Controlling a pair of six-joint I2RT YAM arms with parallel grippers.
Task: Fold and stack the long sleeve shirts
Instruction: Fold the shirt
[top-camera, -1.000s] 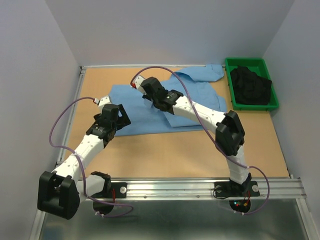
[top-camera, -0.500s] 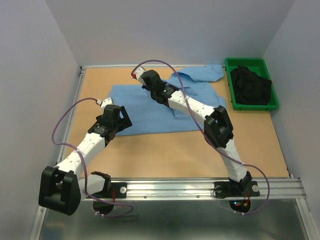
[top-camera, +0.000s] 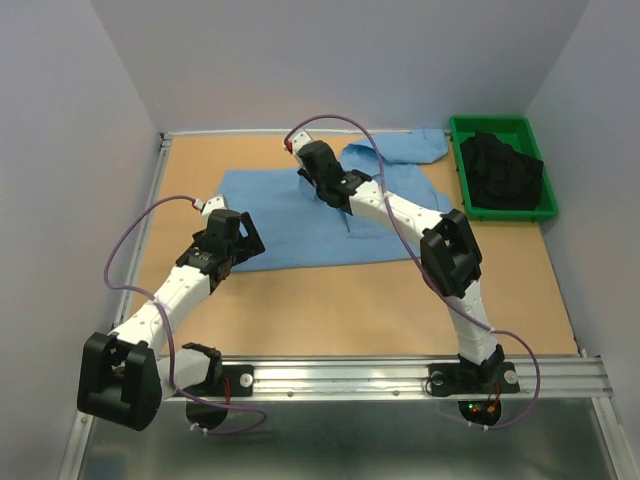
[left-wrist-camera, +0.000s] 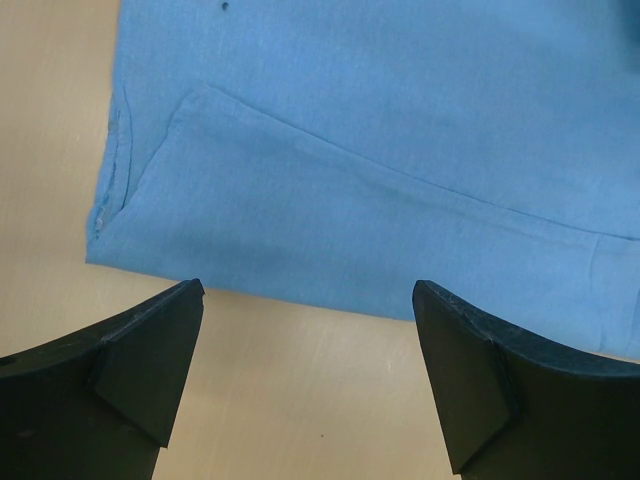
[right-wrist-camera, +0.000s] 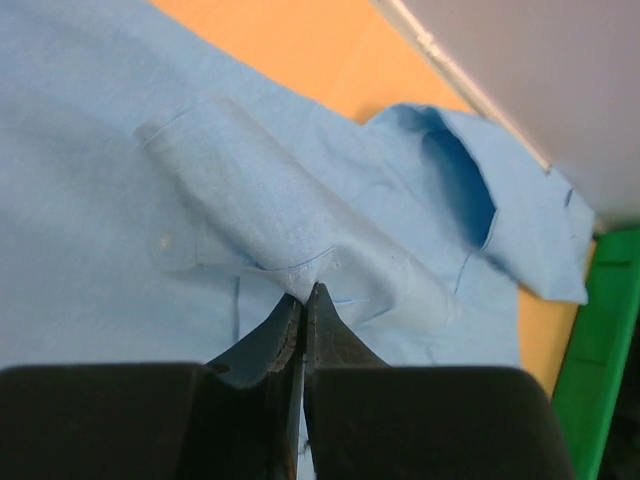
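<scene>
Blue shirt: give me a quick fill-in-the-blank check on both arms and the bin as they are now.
1. The right gripper has its jaws ____ on a fold of the blue shirt.
2. The left gripper is over the shirt's edge with its jaws ____.
3. A dark bundle lies in the ____ bin.
Missing words: shut; open; green.

Left claw (left-wrist-camera: 308, 290) wide, right claw (right-wrist-camera: 303, 296) pinched

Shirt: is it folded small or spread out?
Partly folded, not small: the shirt lies as a wide flat rectangle with layers overlapping; the right gripper pinches its fabric.
</scene>
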